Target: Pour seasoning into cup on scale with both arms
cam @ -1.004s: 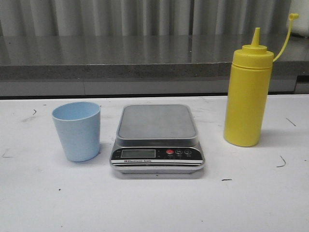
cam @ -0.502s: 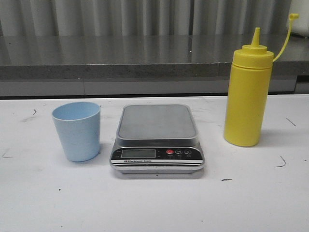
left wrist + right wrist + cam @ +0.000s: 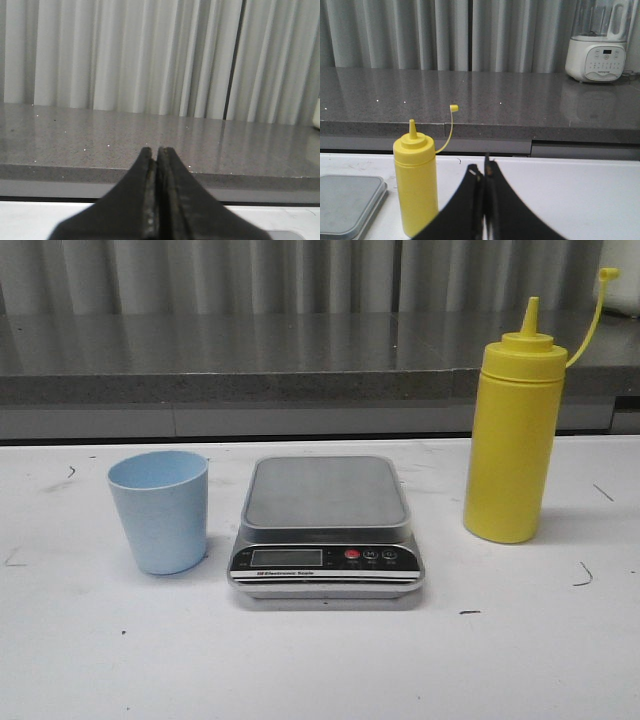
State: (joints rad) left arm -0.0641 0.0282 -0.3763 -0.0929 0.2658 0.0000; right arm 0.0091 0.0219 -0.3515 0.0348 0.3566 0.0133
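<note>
My left gripper (image 3: 156, 152) and right gripper (image 3: 484, 172) are both closed, empty. The blue cup (image 3: 159, 510) stands left of the scale (image 3: 325, 525); the capless yellow squeeze bottle (image 3: 513, 435) stands right of it, contents indeterminate.

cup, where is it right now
In the front view the cup stands upright on the table, left of the scale and not on its platform; the yellow bottle stands on the scale's right side.

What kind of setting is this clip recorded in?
Likely a kitchen-style test bench: a grey stone counter with a blender, and a white table holding a kitchen scale.
</note>
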